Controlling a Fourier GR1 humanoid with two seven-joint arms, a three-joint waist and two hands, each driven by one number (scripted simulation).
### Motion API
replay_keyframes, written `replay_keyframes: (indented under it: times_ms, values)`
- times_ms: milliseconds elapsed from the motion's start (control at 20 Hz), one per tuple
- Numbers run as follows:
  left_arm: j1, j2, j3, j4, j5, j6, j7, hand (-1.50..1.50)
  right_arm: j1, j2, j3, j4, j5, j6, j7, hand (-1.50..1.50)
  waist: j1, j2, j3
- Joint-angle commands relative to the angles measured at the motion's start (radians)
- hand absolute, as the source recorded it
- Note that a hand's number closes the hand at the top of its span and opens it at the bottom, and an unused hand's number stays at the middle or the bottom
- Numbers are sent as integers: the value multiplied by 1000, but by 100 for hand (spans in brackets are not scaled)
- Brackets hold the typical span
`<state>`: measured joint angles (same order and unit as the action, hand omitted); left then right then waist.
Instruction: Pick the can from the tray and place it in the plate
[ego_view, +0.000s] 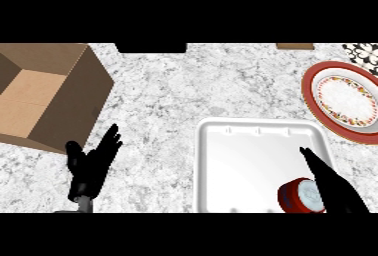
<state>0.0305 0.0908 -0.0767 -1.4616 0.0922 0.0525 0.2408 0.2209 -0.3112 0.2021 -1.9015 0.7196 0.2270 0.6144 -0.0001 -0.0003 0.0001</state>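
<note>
The can (301, 196) is seen lying in the white tray (244, 150), down at the tray's lower right corner — red side wall, silvery top face turned up toward the view. The right hand (330, 185) is laid right over that corner, fingers (310, 159) stretched out straight and pressed together, pointing up and to the left; they run just beside the can's right edge and partly cover it, but nothing is curled round it. Whether the can is actually touched can't be told. The plate (347, 100) — red rim, white centre with a patterned ring — is set on the speckled grey surface (184, 85) up and to the right of the tray, just beside its top right corner. The left hand (92, 162) is parked at lower left, fingers up and slightly spread, holding nothing. A brown cardboard box (44, 95) is found open at upper left, well apart from the tray.
</note>
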Motion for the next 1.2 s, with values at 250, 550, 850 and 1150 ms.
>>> replay_keyframes:
  times_ms: [250,550,850,1150]
  values:
    - [-8,27,34,19,5,-39,-5,0,-16,-83,-30,177,40,29,-217,150,0,0,0]
    - [6,1,25,-30,-13,-27,24,0,-39,-23,-20,78,110,52,-162,150,-1,0,0]
    - [34,-9,24,-19,-7,-26,22,0,-22,25,-32,31,184,-217,-267,150,-5,-4,1]
    - [55,-1,53,3,-2,-24,-32,0,136,-164,98,-105,29,-201,-822,150,-29,-16,4]
